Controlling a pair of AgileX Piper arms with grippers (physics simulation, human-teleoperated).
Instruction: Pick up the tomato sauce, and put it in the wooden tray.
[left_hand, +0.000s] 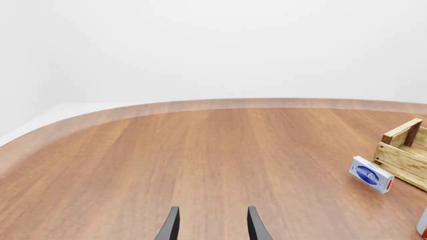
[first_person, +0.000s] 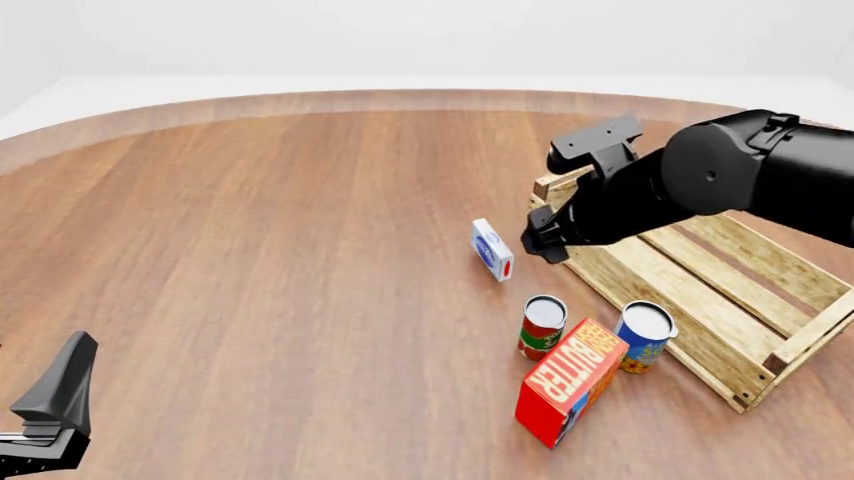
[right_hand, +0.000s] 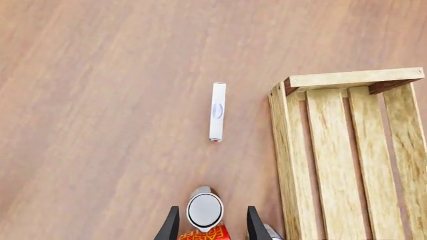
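Observation:
The tomato sauce (first_person: 542, 327), a small can with a red and green label and a white top, stands upright on the table left of the wooden tray (first_person: 707, 290). In the right wrist view its top (right_hand: 204, 210) shows from above, between the open fingers of my right gripper (right_hand: 212, 208). That gripper (first_person: 545, 240) hangs well above the can, apart from it, with nothing held. The slatted tray (right_hand: 333, 150) lies beside the can. My left gripper (left_hand: 210, 209) is open and holds nothing, low at the near left of the table (first_person: 60, 385), far from the can.
A blue and orange can (first_person: 646, 335) stands between the sauce and the tray. A red BUTTER box (first_person: 571, 382) leans just in front of both cans. A small white and blue box (first_person: 493, 250) stands on edge farther back, near the tray's corner (left_hand: 403, 145).

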